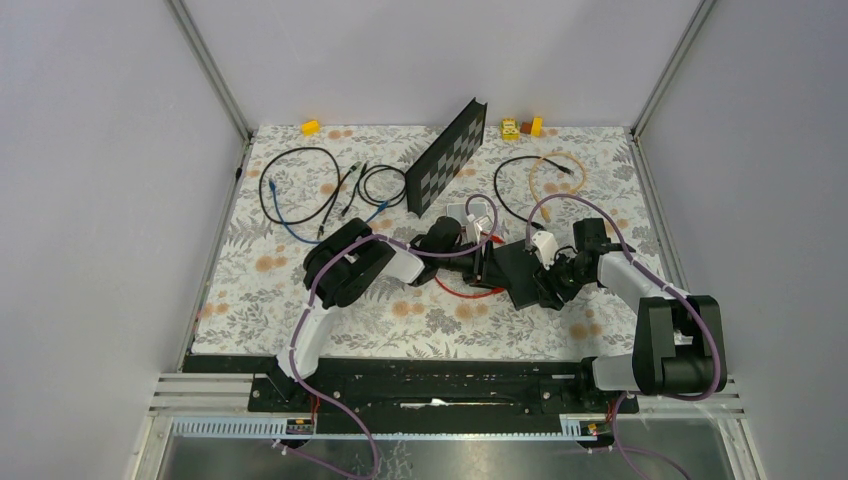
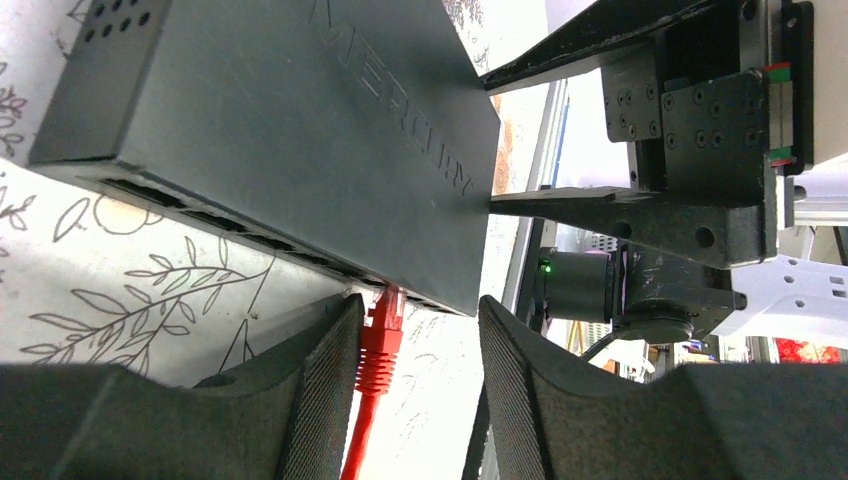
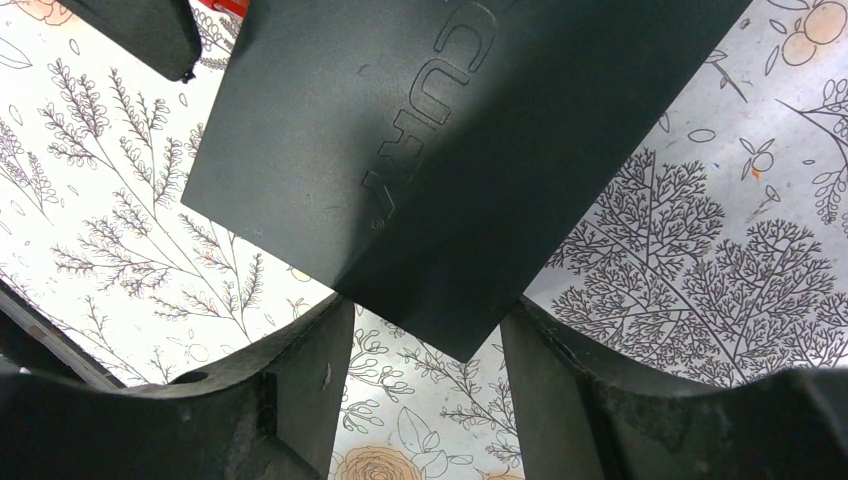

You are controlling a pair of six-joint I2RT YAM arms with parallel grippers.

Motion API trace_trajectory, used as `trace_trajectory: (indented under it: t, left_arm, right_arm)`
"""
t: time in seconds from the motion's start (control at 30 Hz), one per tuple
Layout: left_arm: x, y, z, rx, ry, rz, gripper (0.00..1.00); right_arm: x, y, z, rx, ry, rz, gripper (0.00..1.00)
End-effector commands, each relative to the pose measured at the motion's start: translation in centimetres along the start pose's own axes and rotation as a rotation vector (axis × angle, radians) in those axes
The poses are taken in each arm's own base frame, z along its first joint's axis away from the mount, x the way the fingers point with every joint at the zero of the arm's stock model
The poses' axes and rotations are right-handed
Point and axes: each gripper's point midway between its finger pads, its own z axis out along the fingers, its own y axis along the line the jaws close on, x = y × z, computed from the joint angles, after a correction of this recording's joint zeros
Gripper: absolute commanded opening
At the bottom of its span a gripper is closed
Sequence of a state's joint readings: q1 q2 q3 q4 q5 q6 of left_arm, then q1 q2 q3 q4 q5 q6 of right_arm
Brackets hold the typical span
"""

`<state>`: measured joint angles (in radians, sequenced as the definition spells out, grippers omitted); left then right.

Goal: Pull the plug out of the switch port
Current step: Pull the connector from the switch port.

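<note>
The switch (image 1: 520, 272) is a flat black box lying mid-table. In the left wrist view its socket edge (image 2: 250, 235) faces me, and a red plug (image 2: 383, 330) sits in a port near the right end. Its red cable (image 1: 465, 292) loops away on the table. My left gripper (image 2: 420, 345) is open around the plug: the left finger (image 2: 325, 380) touches it and the right finger (image 2: 520, 380) stands apart. My right gripper (image 3: 428, 350) grips the switch's far corner (image 3: 440, 300) between both fingers.
A black checkered board (image 1: 447, 155) leans at the back. Black and blue cables (image 1: 300, 190) lie at the back left, and a tan cable (image 1: 550, 170) lies at the back right. Small yellow blocks (image 1: 520, 127) sit by the back wall. Metal frame posts edge the floral mat.
</note>
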<state>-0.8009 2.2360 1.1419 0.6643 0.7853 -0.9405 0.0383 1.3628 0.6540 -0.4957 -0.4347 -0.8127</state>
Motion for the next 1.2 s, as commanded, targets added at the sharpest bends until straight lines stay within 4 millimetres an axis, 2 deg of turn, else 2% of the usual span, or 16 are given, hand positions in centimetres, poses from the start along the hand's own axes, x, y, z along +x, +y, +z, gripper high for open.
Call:
trace_trajectory:
  t: [0.0,0.5,0.97,1.17]
  left_arm:
    - [3.17,3.02,-0.19,-0.081,0.054,-0.057,0.49]
    - [3.02,3.14,0.23,-0.073,0.061,-0.080,0.38]
    - [2.66,3.21,0.38,-0.087,0.059,-0.079,0.36]
    - [2.73,3.47,0.41,-0.095,0.064,-0.081,0.31]
  right_arm:
    - [-0.55,0.65,-0.11,-0.030,-0.009,-0.014,0.62]
    - [-0.43,0.45,-0.19,-0.016,-0.002,-0.009,0.62]
    - [-0.48,0.43,-0.25,-0.012,-0.006,-0.008,0.61]
    - [-0.47,0.54,-0.29,-0.010,-0.008,-0.007,0.62]
